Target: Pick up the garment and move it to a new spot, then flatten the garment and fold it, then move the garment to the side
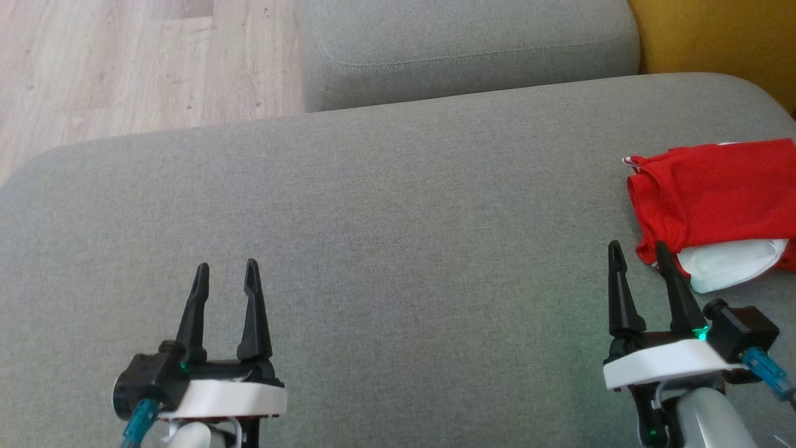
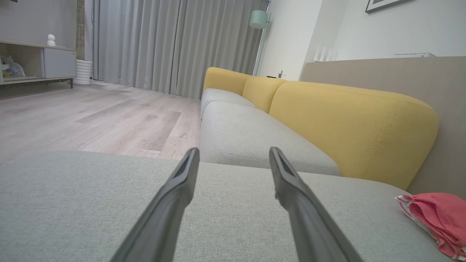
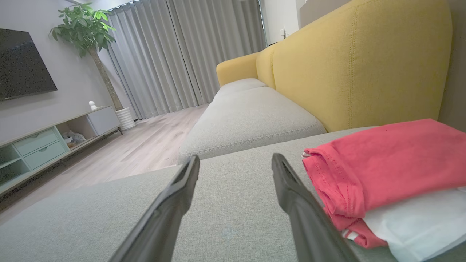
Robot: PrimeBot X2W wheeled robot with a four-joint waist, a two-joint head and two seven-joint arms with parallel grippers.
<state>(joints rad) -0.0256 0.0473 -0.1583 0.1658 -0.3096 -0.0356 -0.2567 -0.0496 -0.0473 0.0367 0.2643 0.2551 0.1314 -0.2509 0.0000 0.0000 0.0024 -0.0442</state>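
Observation:
The garment (image 1: 715, 199) lies folded at the right edge of the grey cushion, red with a white sleeve showing under its near side; it also appears as the garment (image 3: 378, 174) and the garment (image 2: 437, 218). Its lettering is hidden. My right gripper (image 1: 640, 252) stands open just left of the bundle's near corner, with its right finger close beside the cloth and nothing between the fingers. Far to the left, my left gripper (image 1: 225, 269) is open over bare cushion. The open gaps show again at the left gripper (image 2: 233, 153) and the right gripper (image 3: 235, 160).
A large grey seat cushion (image 1: 373, 218) spreads before me, with another grey cushion (image 1: 466, 50) beyond it. The yellow sofa back (image 1: 721, 31) rises at the far right. Wooden floor (image 1: 124, 62) lies past the cushion's left far edge.

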